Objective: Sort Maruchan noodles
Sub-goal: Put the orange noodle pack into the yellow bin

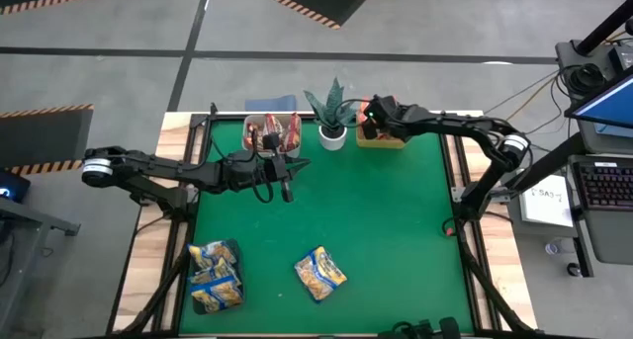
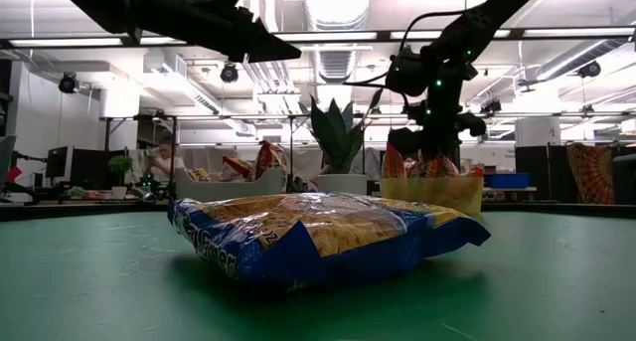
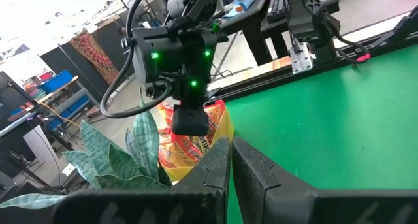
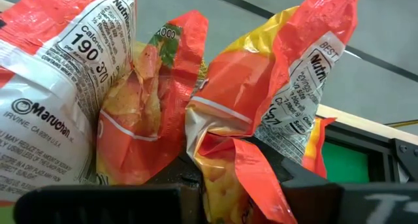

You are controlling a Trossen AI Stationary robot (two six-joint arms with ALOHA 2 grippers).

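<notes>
My right gripper [image 1: 370,117] hangs over a yellow bin [image 1: 382,139] at the mat's far edge, shut on an orange-red noodle packet [image 4: 241,100]. More orange-red packets [image 4: 140,119] stand upright in that bin. My left gripper [image 1: 286,187] is shut and holds nothing; it hovers above the mat in front of a white bin [image 1: 255,123] that holds red packets [image 1: 278,133]. Near the front edge, blue-yellow packets lie heaped in a dark bin; flat on the mat lies a single one [image 1: 319,273], which fills the low view [image 2: 318,237]. My right gripper pinches a crumpled end of the orange-red packet [image 4: 225,160] between its two fingers. The fingers slant down from above. The packet stretches away from the fingers, in among the other packets in the yellow bin. The bin's wall hides whether its far end rests on anything.
A potted green plant [image 1: 332,112] stands between the two bins at the far edge. Bare green mat [image 1: 396,220] lies in the middle and on the right. The table's wooden borders and metal rails [image 1: 457,181] run along both sides.
</notes>
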